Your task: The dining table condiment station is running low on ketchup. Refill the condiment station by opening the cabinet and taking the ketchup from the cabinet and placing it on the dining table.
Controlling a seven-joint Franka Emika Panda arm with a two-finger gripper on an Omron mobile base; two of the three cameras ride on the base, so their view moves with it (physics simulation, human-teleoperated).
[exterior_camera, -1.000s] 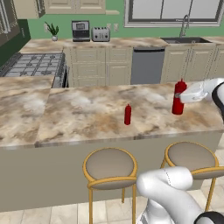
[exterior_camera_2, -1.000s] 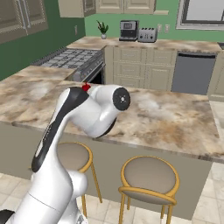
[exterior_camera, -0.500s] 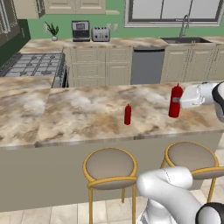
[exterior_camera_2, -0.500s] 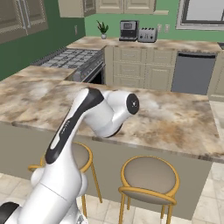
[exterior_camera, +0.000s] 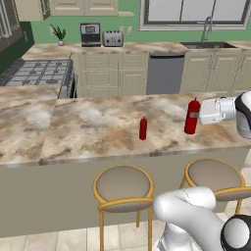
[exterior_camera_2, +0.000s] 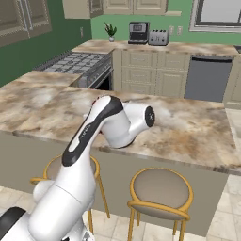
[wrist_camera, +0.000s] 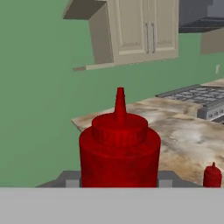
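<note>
Gripper (exterior_camera: 196, 115) clamped on the ketchup (exterior_camera: 192, 116) – bottle upright, base well above the dining table (exterior_camera: 88, 122), no contact. Held vertical for a stable set-down, near second red bottle (exterior_camera: 143, 128) – likely the condiment station.

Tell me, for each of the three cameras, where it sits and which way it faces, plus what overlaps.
Left base view: behind the arm's left, looking over the dining table; the arm rises lower right, and the gripper grips the ketchup.
Right base view: behind the arm's right, looking across the dining table toward the stove; the white arm fills the middle.
Hand view: on the hand, looking along the jaws at the ketchup, wall cabinets behind.
Shared: left base and hand views both show the second red bottle.
</note>
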